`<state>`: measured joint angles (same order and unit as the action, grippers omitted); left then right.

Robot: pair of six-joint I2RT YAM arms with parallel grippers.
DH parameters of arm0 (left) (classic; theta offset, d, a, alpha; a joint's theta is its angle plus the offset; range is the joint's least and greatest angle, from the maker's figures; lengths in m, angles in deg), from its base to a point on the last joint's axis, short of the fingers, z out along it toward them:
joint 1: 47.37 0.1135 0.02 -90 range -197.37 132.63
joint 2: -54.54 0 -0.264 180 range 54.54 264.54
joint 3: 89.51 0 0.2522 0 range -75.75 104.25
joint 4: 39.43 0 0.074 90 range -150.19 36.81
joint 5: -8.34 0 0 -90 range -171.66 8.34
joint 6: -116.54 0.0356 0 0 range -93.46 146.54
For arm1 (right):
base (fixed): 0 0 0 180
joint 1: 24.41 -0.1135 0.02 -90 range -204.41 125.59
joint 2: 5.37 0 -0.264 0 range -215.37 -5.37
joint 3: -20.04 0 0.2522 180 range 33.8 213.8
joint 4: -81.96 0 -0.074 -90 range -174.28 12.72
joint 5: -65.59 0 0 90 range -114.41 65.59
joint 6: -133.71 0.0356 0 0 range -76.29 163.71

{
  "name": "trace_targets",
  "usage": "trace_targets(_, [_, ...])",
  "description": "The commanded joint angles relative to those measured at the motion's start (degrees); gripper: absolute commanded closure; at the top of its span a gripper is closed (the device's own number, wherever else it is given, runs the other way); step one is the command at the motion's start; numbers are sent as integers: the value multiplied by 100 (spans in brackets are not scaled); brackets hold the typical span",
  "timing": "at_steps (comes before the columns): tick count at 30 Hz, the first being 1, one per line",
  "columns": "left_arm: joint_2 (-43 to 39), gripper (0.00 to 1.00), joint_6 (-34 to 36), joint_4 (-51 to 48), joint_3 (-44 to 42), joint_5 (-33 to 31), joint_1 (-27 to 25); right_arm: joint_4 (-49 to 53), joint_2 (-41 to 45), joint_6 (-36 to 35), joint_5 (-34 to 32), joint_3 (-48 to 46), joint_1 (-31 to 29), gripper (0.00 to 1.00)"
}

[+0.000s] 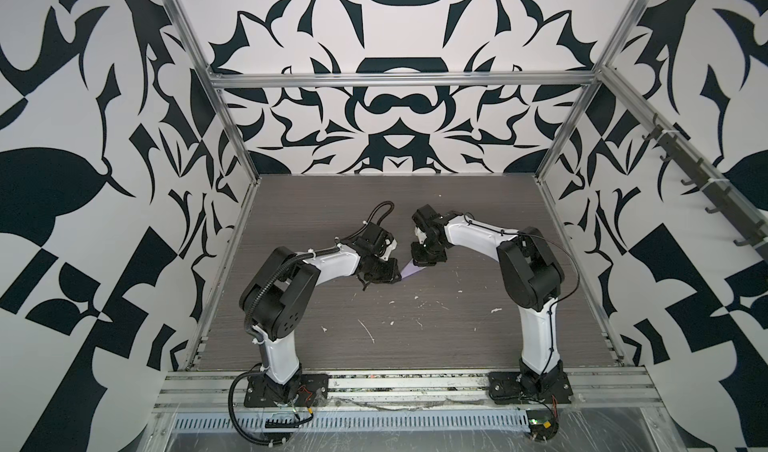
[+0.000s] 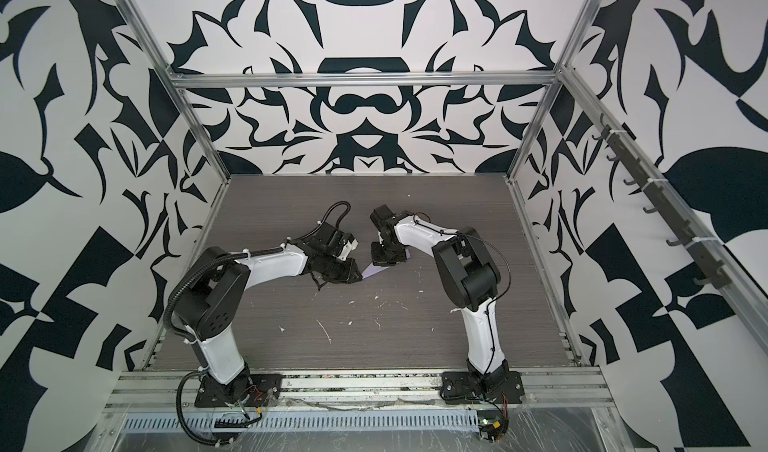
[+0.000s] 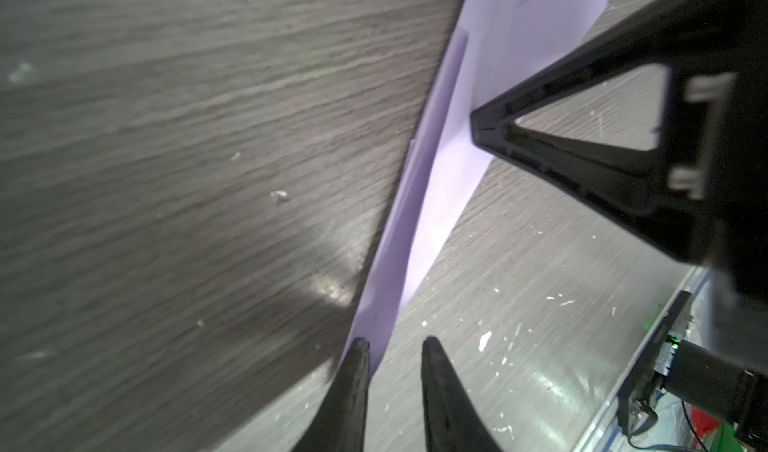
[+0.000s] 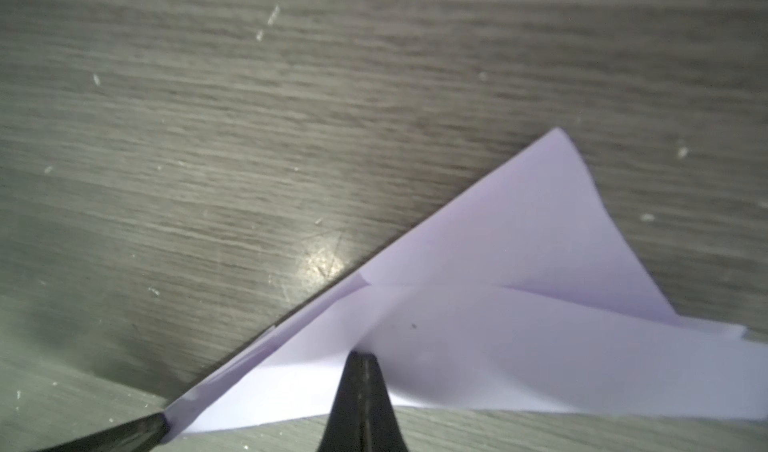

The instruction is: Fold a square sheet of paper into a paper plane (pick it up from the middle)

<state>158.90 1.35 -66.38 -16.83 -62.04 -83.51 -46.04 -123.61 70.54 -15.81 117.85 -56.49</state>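
The paper plane [image 1: 412,270] lies flat near the middle of the table [image 1: 457,346], between the two arms, with its sharp nose pointing left and slightly nearer. The right gripper [image 4: 361,364] is fully closed and presses its tip down on the plane's middle, seemingly to pin the layers so the creases cannot spring up. The left gripper [image 3: 395,356] stands slightly parted astride the nose, clamping nothing, probably placed to pinch the fold. The paper is thin, matte lilac, with overlapping flaps and straight creases. The table is scuffed grey wood-grain, dotted with white flecks [image 1: 365,330].
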Motion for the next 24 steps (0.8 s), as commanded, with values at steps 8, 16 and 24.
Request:
trace_targets(8, [111, 85, 260, -476, 127, -535, -16, 226, -348, -52, -341, -77, -1, 98])
trace_targets(16, [182, 90, 259, -607, 165, -731, -16, 228, -362, -52, -360, -93, -7, 98])
trace_targets(24, [217, 90, 290, -671, 173, -821, -33, 232, -364, -51, -368, -91, -1, 98])
